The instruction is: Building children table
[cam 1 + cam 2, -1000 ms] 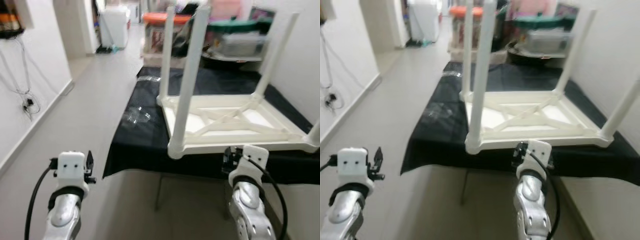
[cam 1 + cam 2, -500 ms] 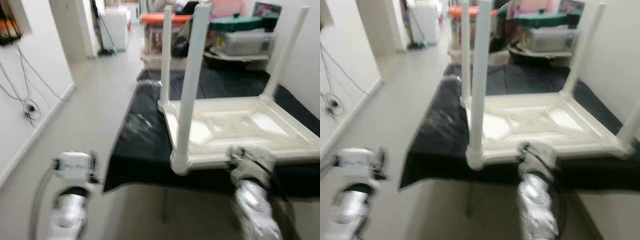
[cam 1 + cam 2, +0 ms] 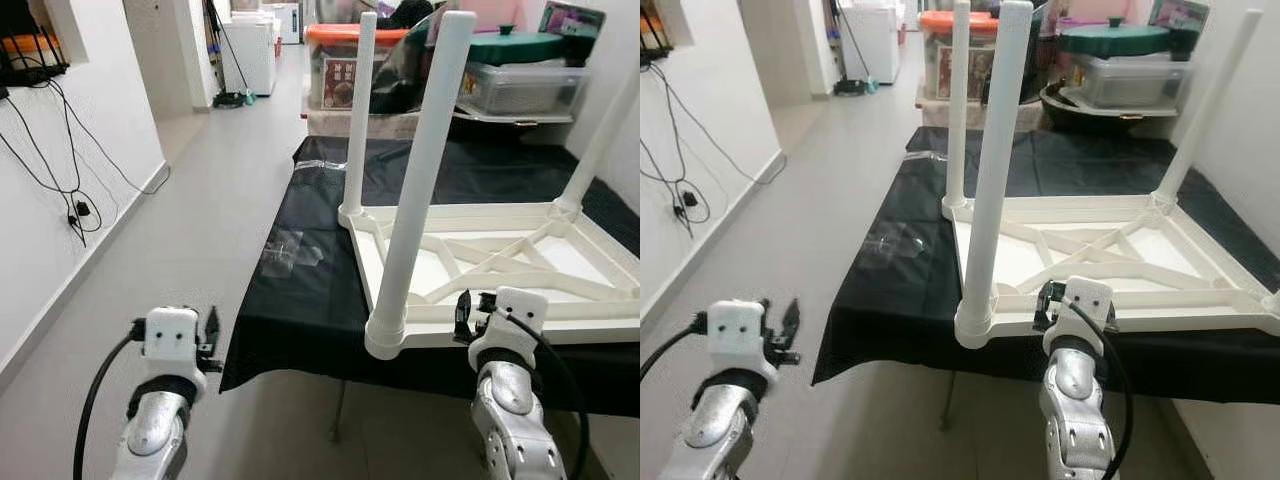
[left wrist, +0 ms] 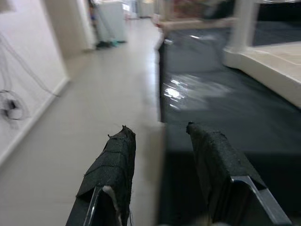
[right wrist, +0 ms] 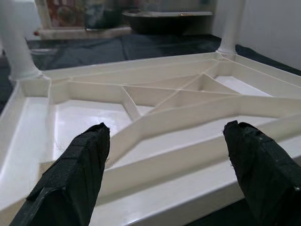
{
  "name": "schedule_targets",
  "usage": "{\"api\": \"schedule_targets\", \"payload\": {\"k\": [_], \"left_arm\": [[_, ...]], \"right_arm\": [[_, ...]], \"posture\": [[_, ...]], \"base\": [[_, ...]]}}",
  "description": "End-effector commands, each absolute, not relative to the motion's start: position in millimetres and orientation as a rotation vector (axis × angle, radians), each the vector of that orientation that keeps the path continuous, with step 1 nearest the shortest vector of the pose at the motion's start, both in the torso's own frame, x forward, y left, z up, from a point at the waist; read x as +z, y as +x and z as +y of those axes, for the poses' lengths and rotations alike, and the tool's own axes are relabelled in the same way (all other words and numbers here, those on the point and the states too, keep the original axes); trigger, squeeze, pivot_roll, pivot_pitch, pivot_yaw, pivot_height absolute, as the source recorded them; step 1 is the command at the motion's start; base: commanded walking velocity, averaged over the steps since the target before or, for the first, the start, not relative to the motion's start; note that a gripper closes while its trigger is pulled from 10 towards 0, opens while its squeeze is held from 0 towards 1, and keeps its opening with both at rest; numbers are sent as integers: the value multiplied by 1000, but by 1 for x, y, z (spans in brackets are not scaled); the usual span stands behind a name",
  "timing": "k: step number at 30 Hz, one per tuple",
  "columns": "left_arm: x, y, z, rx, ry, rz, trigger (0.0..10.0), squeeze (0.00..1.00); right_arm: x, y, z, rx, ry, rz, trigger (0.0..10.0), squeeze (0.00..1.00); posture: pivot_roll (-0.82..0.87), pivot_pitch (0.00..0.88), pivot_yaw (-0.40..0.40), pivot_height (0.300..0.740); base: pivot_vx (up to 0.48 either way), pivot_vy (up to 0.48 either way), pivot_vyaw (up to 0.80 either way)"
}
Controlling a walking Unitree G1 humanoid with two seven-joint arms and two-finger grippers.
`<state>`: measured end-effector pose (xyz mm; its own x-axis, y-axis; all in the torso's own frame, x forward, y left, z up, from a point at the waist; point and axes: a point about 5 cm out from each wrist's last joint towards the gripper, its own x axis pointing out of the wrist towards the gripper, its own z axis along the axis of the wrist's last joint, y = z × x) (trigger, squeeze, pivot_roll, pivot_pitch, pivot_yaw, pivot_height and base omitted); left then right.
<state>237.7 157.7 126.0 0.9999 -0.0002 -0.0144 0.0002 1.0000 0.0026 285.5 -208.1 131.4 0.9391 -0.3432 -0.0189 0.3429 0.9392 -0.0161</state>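
- The white table (image 3: 480,265) lies upside down on the black cloth (image 3: 300,290) of a bench, near its front edge. Three legs stand up in its corners, and a fourth shows at the right edge of the right eye view.
- Your right gripper (image 5: 164,155) is above the front rail, its jaws spread wide and empty, the rail below them.
- To do this well, I judge you should square the fingers (image 5: 80,169) to the rail and ease in slowly, then close across it, away from the near leg (image 3: 420,190).
- Your left gripper (image 4: 160,155) hangs out past the cloth's left edge over the floor (image 3: 170,230), its jaws narrowly parted and empty. Bring it toward the near corner before any lifting or turning.
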Motion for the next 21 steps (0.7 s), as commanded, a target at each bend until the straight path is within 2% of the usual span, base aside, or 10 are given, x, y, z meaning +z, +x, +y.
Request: {"api": "schedule_targets", "payload": {"k": [1, 4, 6, 13, 14, 15, 20, 21], "left_arm": [[119, 232, 145, -89, -36, 55, 10000, 0], [115, 227, 136, -163, -44, 68, 10000, 0], [111, 218, 120, -290, -47, 84, 10000, 0], [107, 209, 109, -398, -27, 91, 10000, 0], [107, 209, 108, -408, -20, 91, 10000, 0], [107, 208, 108, -416, -14, 90, 10000, 0], [108, 206, 107, -430, -10, 88, 10000, 0], [109, 204, 105, -450, -10, 82, 10000, 0]], "right_arm": [[130, 288, -212, -286, 24, 21, 10000, 0], [128, 288, -215, -206, 31, 31, 10000, 0], [126, 285, -227, -55, 36, 56, 10000, 0], [132, 280, -249, 134, 47, 82, 10000, 0], [137, 283, -257, 185, 45, 80, 10000, 169], [143, 285, -262, 247, 42, 76, 10000, 1000], [152, 288, -259, 417, 15, 85, 10000, 1000], [157, 290, -252, 507, 6, 84, 10000, 0]], "posture": [[79, 0, -26, 740], [77, 0, -26, 740], [73, 0, -25, 740], [66, 0, -21, 740], [68, 0, -19, 740], [70, 0, -20, 740], [75, 0, -21, 740], [78, 0, -23, 740]], "base": [[0, 0, 0], [0, 0, 0], [0, 0, 0], [0, 0, 0], [0, 0, 0], [0, 0, 0], [0, 0, 0], [0, 0, 0]]}}
